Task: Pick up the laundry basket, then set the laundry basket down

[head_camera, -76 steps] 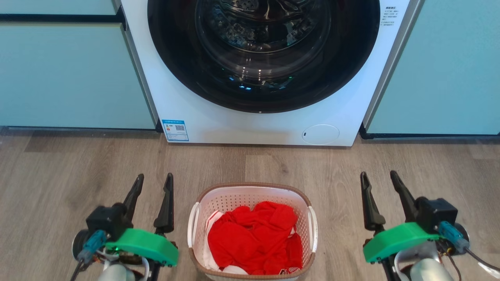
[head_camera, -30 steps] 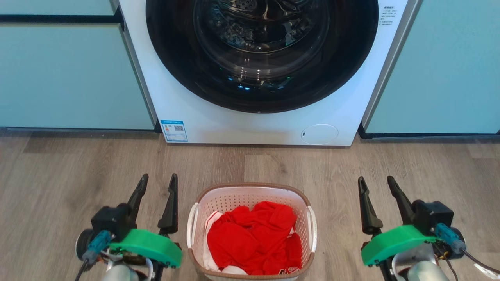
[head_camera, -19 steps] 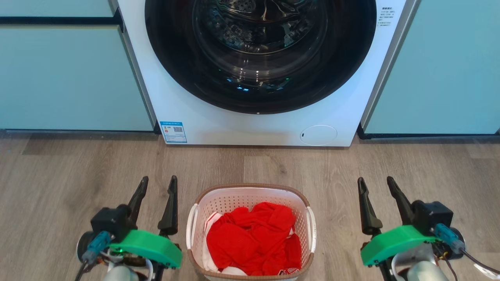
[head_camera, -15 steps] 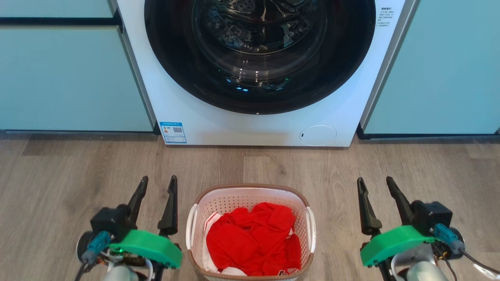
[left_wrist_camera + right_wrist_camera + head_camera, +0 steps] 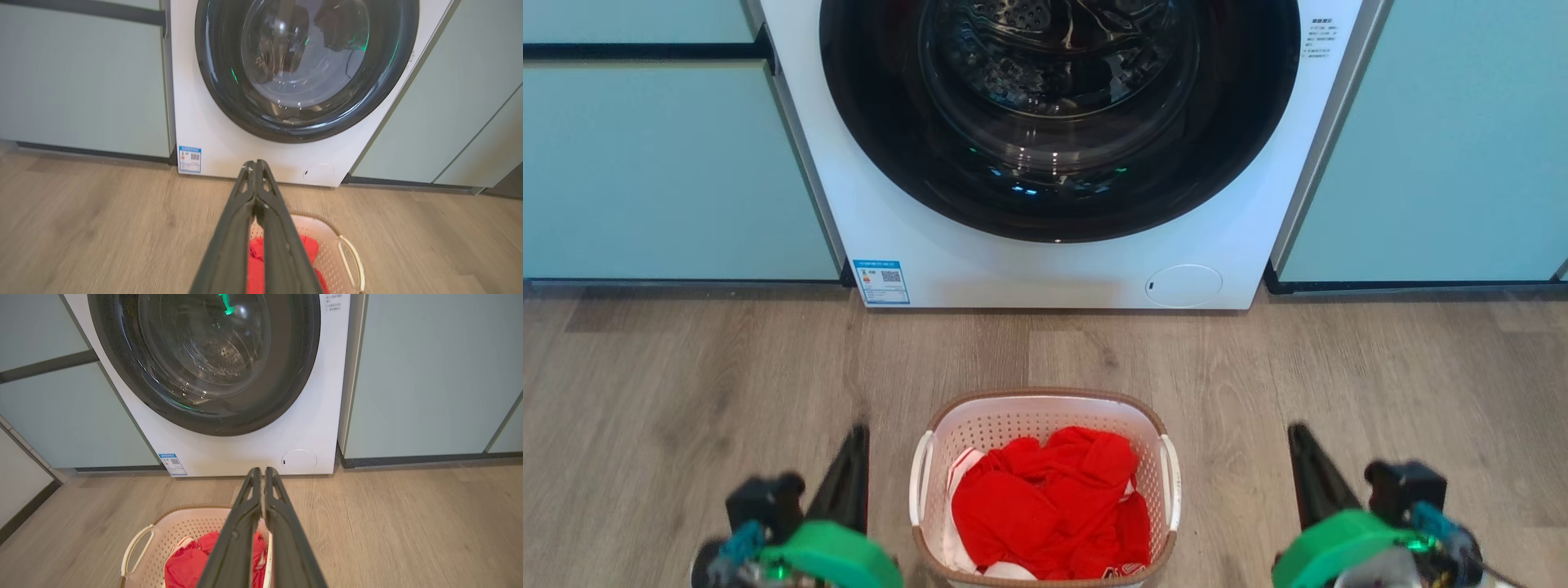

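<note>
Small white perforated plastic laundry basket [image 5: 1029, 415], rounded-rectangular, with a brown woven-look rim and smooth white loop handles [image 5: 918, 482] at its sides. Standing on the grey-brown wood-grain plank floor [image 5: 686, 367], directly in front of the big white front-loading washing machine [image 5: 980, 269] and centred under its round, glossy dark door [image 5: 1054, 224]. Heaped inside, soft crumpled red cloth [image 5: 1045, 506] with a bit of white at one edge. Flat matte pale-teal cabinet fronts [image 5: 645, 163] on either side of the washing machine. A small blue label [image 5: 880, 282] low at its left corner, a round white flap [image 5: 1183, 286] low towards its right.

Left end effector [image 5: 856, 437] out in front of the washing machine's lower left corner, long dark tapered fingers clenched tip to tip with nothing between them. Right end effector [image 5: 1300, 437] out in front of the washing machine's lower right corner, fingers drawn together down to a hairline slit at the tips, likewise gripping nothing. Behind each, a bright green rounded plastic cover [image 5: 837, 559].

Against half a second ago: both pairs of fingers then spread wide — now folded together, lower in the head view and smeared by motion. Whole head view shifted slightly. Basket in the same spot before the washing machine, not touched by either end effector.
</note>
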### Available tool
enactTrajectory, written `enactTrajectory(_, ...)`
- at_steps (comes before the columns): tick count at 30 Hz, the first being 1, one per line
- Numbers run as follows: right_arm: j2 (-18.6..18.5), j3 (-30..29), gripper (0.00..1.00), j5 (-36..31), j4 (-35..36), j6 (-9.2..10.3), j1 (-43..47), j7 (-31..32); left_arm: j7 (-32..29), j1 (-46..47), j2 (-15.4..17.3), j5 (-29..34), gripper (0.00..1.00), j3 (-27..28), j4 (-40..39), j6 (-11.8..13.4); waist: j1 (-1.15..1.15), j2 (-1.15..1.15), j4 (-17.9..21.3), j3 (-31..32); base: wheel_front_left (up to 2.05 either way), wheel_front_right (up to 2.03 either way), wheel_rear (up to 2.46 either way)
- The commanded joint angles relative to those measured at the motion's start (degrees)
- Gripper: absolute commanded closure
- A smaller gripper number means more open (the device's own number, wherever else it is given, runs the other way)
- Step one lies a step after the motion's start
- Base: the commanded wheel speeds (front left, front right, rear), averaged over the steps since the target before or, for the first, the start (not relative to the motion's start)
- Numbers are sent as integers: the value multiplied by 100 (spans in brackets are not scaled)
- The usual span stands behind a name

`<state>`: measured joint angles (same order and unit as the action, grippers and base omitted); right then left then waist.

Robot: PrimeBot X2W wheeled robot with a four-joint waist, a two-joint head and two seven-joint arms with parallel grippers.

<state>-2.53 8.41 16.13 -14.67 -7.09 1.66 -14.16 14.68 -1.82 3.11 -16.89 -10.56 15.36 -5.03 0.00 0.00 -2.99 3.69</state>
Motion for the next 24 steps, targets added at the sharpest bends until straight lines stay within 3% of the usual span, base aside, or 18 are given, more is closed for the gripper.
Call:
enactTrajectory(1,1,-1,100,79,-17,0,19,11,-20,-16,0,-76,100,17,27,-2,0,0,3,-4,0,0,0)
enactTrajectory(24,-78,-171,100,1501,-2,-7,-123,301,-390,130,-1,-1404,100,314,1,-46,0,0,56,-72,0,0,0)
